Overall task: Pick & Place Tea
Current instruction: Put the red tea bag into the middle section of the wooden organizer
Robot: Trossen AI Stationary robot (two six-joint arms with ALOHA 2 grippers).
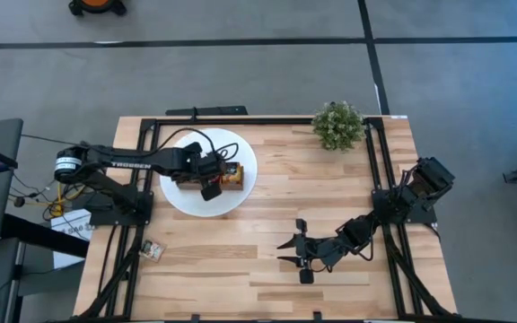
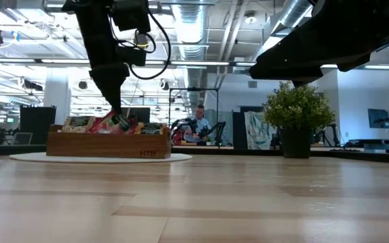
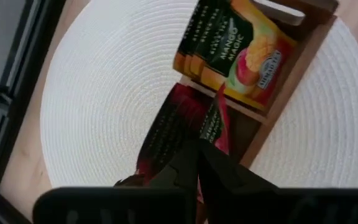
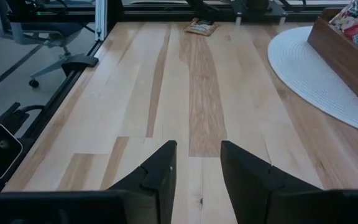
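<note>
The left gripper [image 3: 197, 163], fingers together, pinches a red tea sachet [image 3: 169, 127] over the wooden tray [image 1: 233, 179]; the right gripper [image 4: 197, 163] waits apart above the table [image 4: 166, 81].

Two arms [image 1: 133, 161], one wooden tray [image 2: 107, 144] on one white disc [image 1: 176, 199], one plant [image 1: 337, 125], one stray sachet [image 1: 153, 251]; the tray's sachets cannot be counted.
</note>
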